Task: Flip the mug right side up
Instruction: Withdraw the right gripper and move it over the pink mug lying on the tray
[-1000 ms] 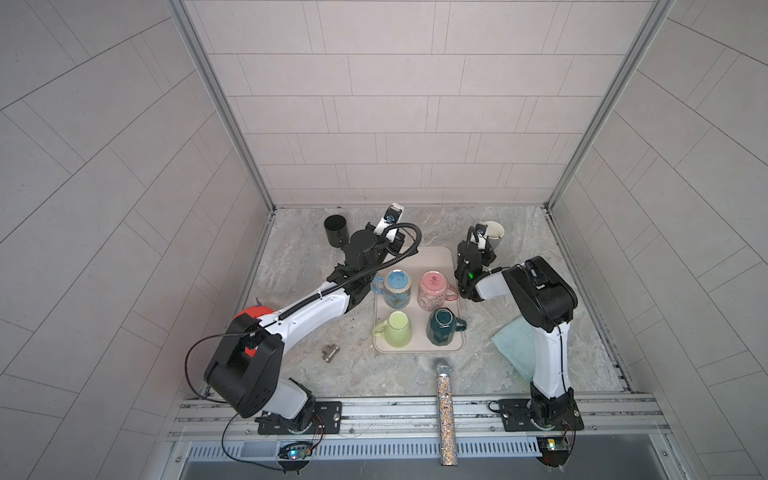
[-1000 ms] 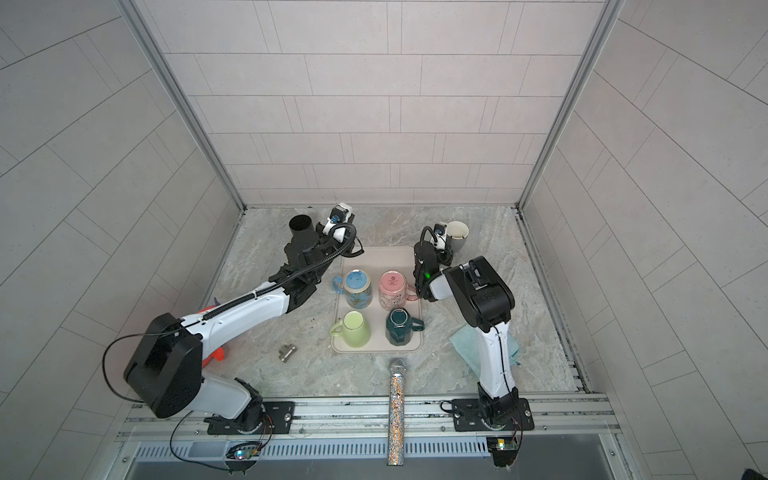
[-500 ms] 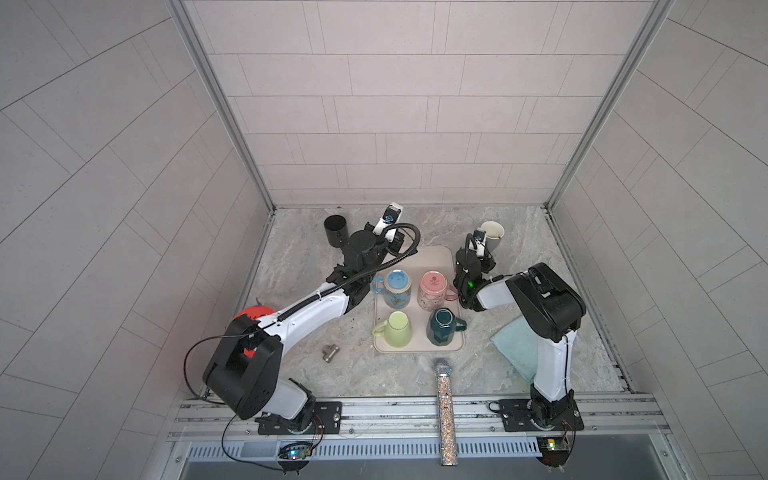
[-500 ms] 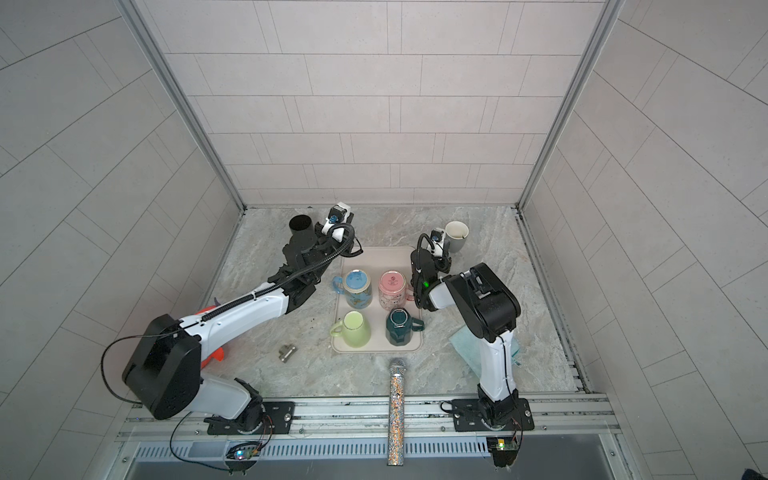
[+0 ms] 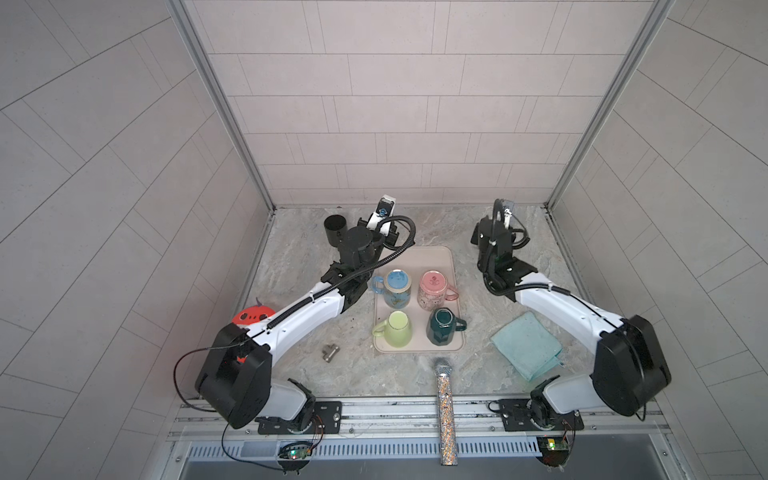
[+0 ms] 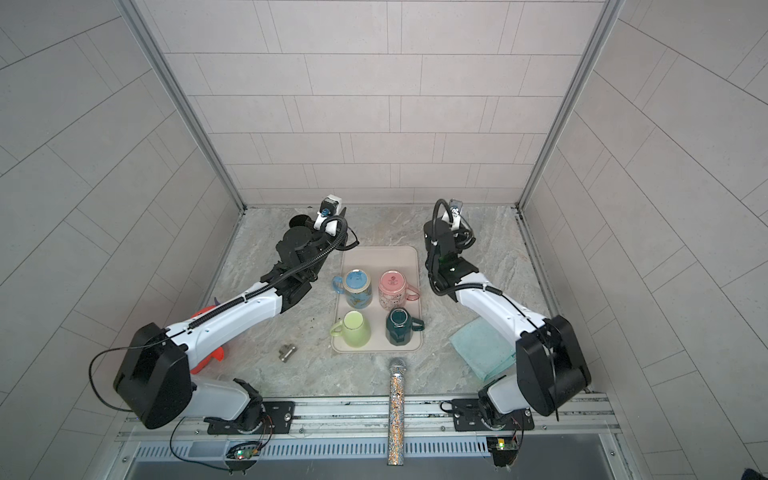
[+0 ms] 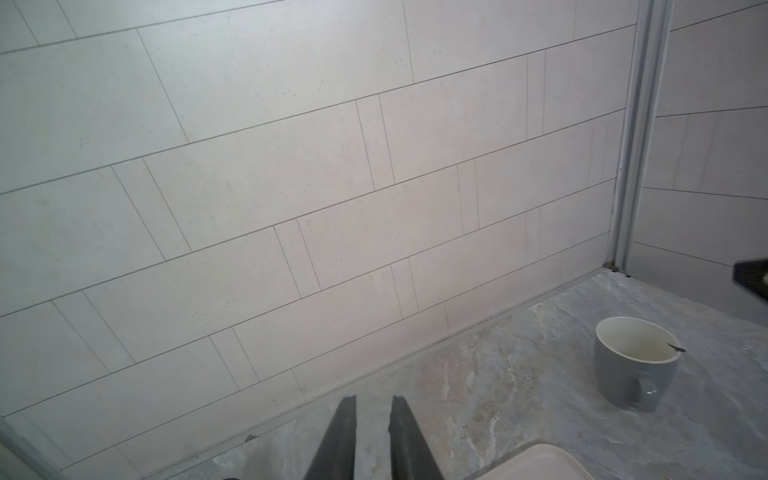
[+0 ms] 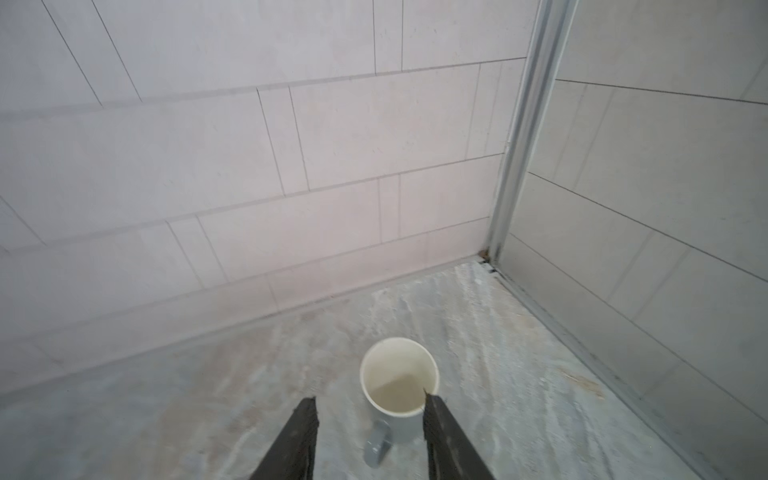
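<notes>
Mug, grey: upright on desk, mouth up, so task looks done. Right jaws: wide, empty, near it. Left jaws: narrow gap, empty.

Marble tabletop: tray, cloth, grey mug

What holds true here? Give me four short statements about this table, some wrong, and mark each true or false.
1. The pink mug stands on the tray. True.
2. The grey mug stands with its opening up. True.
3. The right hand is shut on the grey mug. False: its jaws stand apart, and the mug stands on the table.
4. The microphone lies on the tray. False: it lies on the table, off the tray.
</notes>
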Action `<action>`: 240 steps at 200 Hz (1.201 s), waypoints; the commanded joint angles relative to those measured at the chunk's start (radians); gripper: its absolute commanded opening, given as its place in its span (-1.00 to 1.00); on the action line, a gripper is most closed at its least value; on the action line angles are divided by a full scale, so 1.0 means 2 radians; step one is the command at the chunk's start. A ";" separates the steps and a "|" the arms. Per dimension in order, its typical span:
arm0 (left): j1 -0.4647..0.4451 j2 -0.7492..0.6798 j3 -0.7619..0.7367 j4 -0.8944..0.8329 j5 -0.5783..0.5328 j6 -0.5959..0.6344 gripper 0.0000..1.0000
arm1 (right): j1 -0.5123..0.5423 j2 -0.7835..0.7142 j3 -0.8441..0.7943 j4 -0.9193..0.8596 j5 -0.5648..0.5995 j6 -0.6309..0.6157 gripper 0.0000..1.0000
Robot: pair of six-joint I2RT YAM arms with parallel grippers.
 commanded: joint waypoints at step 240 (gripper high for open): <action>0.168 -0.063 0.065 -0.337 0.090 -0.210 0.93 | -0.162 0.107 0.006 -0.448 -0.759 0.452 0.45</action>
